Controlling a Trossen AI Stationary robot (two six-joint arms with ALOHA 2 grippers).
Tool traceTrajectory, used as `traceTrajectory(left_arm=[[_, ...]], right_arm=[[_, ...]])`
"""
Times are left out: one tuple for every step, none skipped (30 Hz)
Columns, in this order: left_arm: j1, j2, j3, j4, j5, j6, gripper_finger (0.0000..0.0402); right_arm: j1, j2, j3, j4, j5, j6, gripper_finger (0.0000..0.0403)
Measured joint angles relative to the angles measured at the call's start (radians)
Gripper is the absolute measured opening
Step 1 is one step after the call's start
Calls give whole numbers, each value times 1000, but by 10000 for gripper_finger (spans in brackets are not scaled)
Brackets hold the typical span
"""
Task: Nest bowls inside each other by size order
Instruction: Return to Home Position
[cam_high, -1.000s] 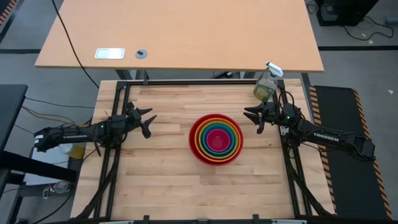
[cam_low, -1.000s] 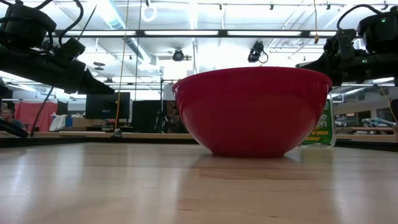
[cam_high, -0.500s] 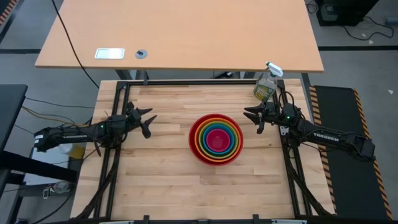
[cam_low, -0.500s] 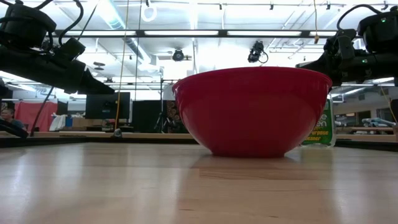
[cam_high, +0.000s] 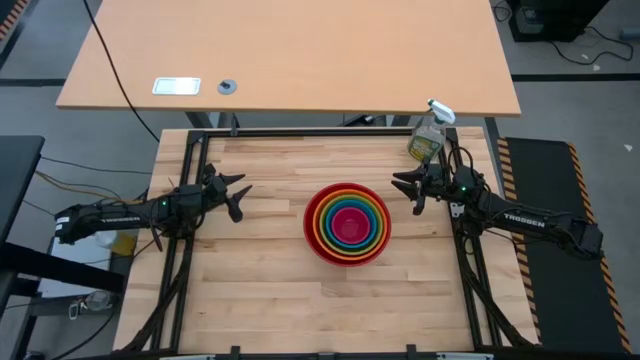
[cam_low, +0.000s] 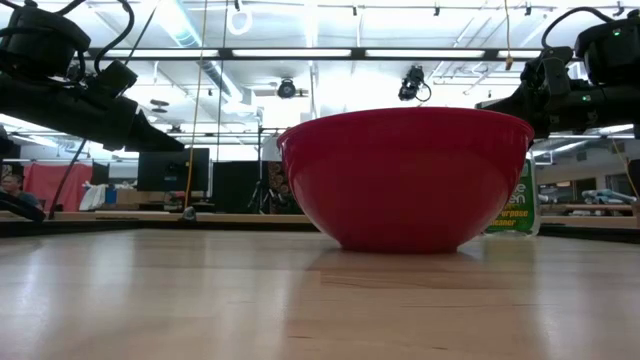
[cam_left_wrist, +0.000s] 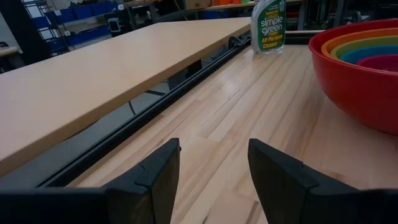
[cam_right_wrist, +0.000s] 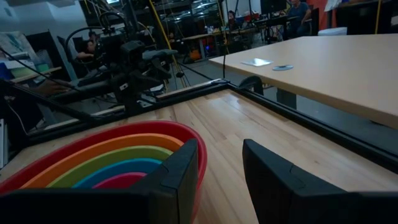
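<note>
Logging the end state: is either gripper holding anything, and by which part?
Nothing is held. The left gripper and right gripper are open and empty.

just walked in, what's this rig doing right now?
Nothing is being held. Five glossy round plastic bowls sit nested mid-table: red bowl outermost, then orange, lime green, blue, magenta pink bowl innermost. The left gripper and right gripper hover open and empty either side of the stack, clear of it. A clear spray bottle stands at the far right corner.
</note>
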Motion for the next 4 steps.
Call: traceTrajectory(left_arm=[[0, 0, 0, 0, 0, 0, 192], [0, 0, 0, 0, 0, 0, 192], [0, 0, 0, 0, 0, 0, 192], [0, 0, 0, 0, 0, 0, 192]], right_arm=[[0, 0, 0, 0, 0, 0, 135], [0, 0, 0, 0, 0, 0, 135], [0, 0, 0, 0, 0, 0, 135], [0, 0, 0, 0, 0, 0, 135]])
